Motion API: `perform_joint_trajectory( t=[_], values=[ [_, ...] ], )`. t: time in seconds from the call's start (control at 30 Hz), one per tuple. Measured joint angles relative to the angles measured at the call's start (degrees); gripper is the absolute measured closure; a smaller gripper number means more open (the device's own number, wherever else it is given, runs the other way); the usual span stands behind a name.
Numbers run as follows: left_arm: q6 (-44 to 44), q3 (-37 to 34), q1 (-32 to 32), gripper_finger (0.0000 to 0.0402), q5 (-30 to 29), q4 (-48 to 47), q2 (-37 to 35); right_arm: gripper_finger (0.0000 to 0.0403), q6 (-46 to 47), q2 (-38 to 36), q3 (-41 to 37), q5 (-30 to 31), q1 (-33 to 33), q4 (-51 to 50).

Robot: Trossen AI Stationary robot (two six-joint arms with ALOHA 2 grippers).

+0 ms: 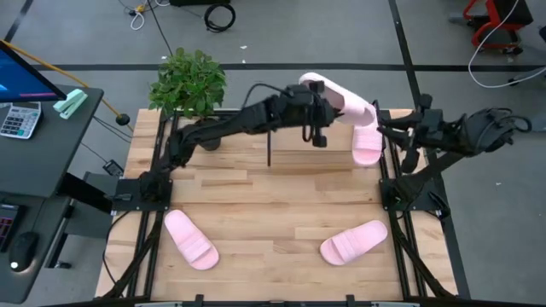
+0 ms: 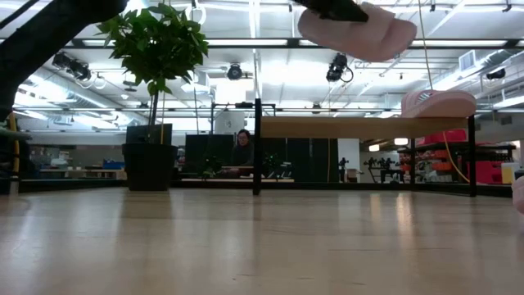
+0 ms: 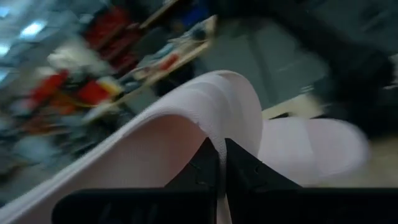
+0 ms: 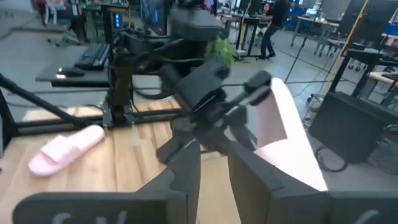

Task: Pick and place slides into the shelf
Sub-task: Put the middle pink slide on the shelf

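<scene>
Left arm reached across the far part of the table, its left gripper raised above the low rack with light wood top panel and thin black metal frame. Fingers pinched tight on the strap band of a pale pink foam slide sandal, which hung in the air, tilted, over the rack's far edge. From table height the held sandal showed well above the rack top, not touching it.

A second pale pink foam sandal lay on the rack top toward its right end; low view showed it resting on the panel.

Two more matching pink sandals lay on the larger wood tabletop near its front: one at front left, one at front right, well apart from each other and from the rack.

Right arm waited at the table's right edge beside the rack, its right gripper near the sandal on the panel. Right gripper's fingers stood a narrow gap apart, with nothing seen between them.

Leafy green potted plant in a dark pot stood at the table's far left corner. A seated person showed in the room beyond, under the rack line.
</scene>
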Motion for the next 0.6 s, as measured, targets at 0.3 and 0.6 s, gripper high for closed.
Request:
perform_joint_trajectory(
  t=[0.3,0.6],
  values=[
    [3.4,0.15,-3.13,0.039,-7.93,4.1,1.97,0.0315,1.95,0.05,1.56,-0.15,0.0,-5.76],
    [-7.89,0.02,-2.87,0.039,2.99,-13.47,1.0,0.0315,16.24,0.2,1.54,-1.64,0.0,-19.88]
  ],
)
